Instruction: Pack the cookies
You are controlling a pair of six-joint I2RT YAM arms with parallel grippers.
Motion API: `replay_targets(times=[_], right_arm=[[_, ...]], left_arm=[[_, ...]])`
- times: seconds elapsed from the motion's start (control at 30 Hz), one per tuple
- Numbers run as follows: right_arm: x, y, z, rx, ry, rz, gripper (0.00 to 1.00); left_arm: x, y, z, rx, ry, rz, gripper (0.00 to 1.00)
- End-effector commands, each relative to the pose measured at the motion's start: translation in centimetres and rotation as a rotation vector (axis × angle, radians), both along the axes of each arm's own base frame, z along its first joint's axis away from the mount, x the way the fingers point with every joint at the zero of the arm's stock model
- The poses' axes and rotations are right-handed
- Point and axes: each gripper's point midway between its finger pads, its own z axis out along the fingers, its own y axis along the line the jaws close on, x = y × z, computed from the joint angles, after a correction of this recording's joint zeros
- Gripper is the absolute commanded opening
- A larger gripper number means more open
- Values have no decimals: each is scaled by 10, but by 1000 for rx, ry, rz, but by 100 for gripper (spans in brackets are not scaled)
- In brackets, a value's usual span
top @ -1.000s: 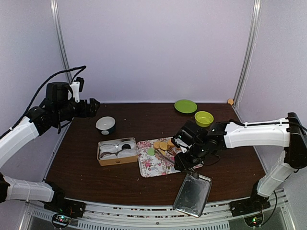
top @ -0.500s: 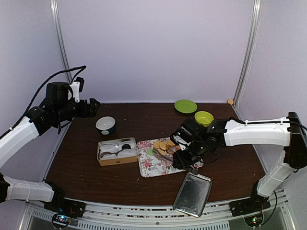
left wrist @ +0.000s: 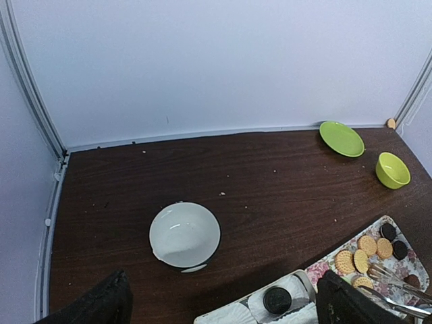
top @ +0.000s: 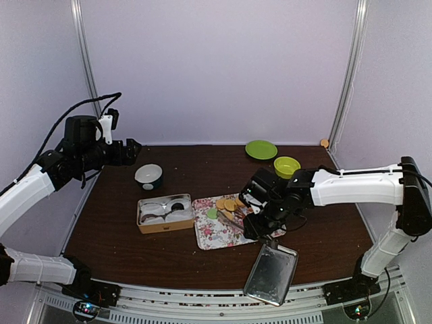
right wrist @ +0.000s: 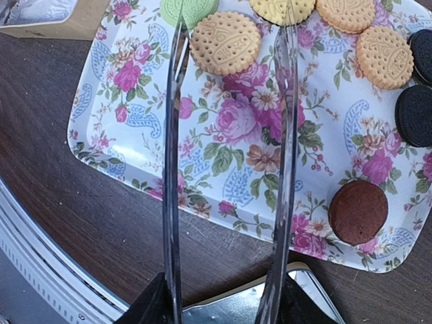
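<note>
**Watch out, a cookie could slip from the tongs**

The right gripper (right wrist: 224, 307) is pinching a pair of tongs (right wrist: 171, 169). The two tong tips hang wide apart over the flowery tray (right wrist: 223, 135). The cookies (right wrist: 225, 42) lie flat along the tray's far edge. I think the thin tips could slide off one or push it off the tray. A dropped cookie might break before it reaches the box (top: 164, 214) left of the tray. The left gripper (left wrist: 226, 304) hangs spread and empty, far left of the tray.

The cookies (right wrist: 225, 42) are lying flat on the floral tray (right wrist: 135, 115): tan ones and one green lining its far edge, black and dark red along its right side.
</note>
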Motion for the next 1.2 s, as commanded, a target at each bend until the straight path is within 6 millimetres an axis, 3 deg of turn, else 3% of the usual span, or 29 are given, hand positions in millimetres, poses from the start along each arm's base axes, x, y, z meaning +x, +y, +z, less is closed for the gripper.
replay_targets(times=[0.0, 0.4, 0.8, 1.17], right_arm=[[9, 9, 8, 10, -33, -5, 46], [7, 5, 15, 3, -46, -4, 36], [7, -2, 49, 41, -98, -21, 35], [4, -8, 68, 56, -108, -26, 35]], left_arm=[[1, -1, 28, -43, -74, -1, 97], [2, -1, 28, -47, -72, -4, 97], [2, -2, 28, -52, -70, -8, 97], [-3, 3, 37, -60, -97, 9, 97]])
